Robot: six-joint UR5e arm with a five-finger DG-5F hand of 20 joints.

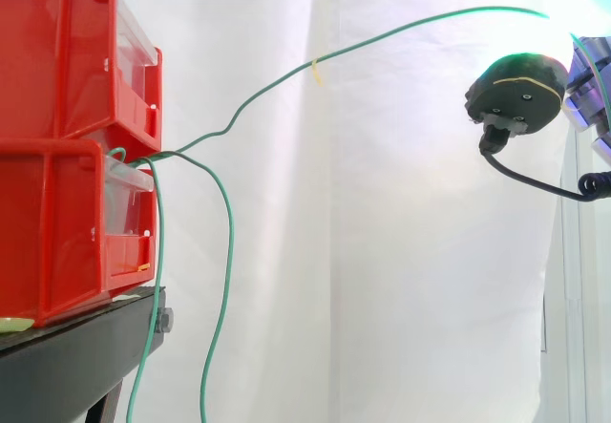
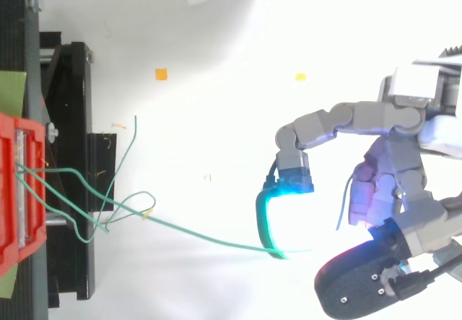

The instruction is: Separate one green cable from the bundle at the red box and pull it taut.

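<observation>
Two red bins (image 1: 57,108) are stacked on a black stand (image 1: 67,366) at the left. Several green cables come out between them. One green cable (image 1: 382,33) with a small yellow tag (image 1: 316,72) climbs in a soft arc to the upper right, still kinked near the bins. From above, this cable (image 2: 202,233) runs right and hooks up to a cyan-glowing fingertip (image 2: 292,183). The hand (image 2: 404,161) sits at the right with curled fingers pinching the cable's end. Its black-backed pad (image 1: 516,94) hangs below the cable.
Two other green cables (image 1: 227,251) hang from the bins past the stand's edge, looping on the floor (image 2: 130,204) in the top view. Small orange (image 2: 161,74) and yellow (image 2: 300,76) marks lie on the white floor. A white curtain stands behind.
</observation>
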